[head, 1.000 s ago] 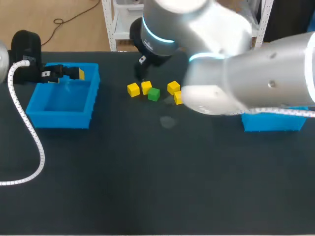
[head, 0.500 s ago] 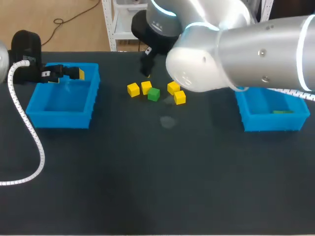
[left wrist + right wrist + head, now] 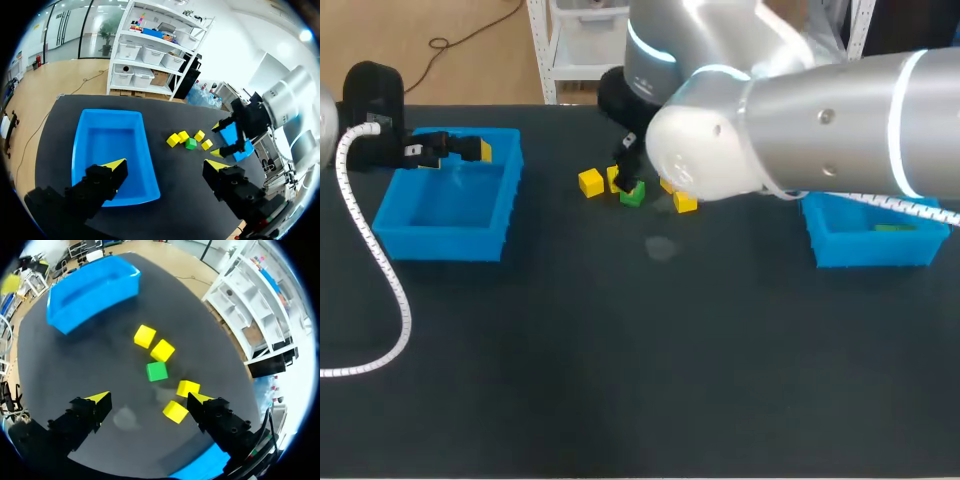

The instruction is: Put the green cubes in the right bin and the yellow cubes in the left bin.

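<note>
Counter: dark counter (image 3: 620,380) with a blue bin near each side edge and a cluster of cubes at upper middle.
Left bin: left bin (image 3: 450,205) sits at the upper left of the head view. In the left wrist view it lies just ahead of and below the left jaws.
Right bin: right bin (image 3: 875,240) sits at the right edge, partly covered by the right arm (image 3: 800,130). A small green shape (image 3: 892,228) lies inside, too small to tell more.
Green cube: green cube (image 3: 634,194) lies on the counter in the middle of the cluster, well apart from both bins.
Yellow cubes: four yellow cubes (image 3: 145,336) (image 3: 163,350) (image 3: 188,388) (image 3: 176,411) lie around the green one, two on the side toward the left bin and two on the other. All are on the counter.
Left jaws: spread wide, fingertips (image 3: 115,165) far apart and nothing between them. In the head view they hang at the upper left, over the left bin's far rim.
Right jaws: spread wide and empty, fingertips (image 3: 98,397) well apart. In the right wrist view the green cube lies ahead, in line with the gap. In the head view they hang over the cluster at upper middle; contact with any cube cannot be told.
</note>
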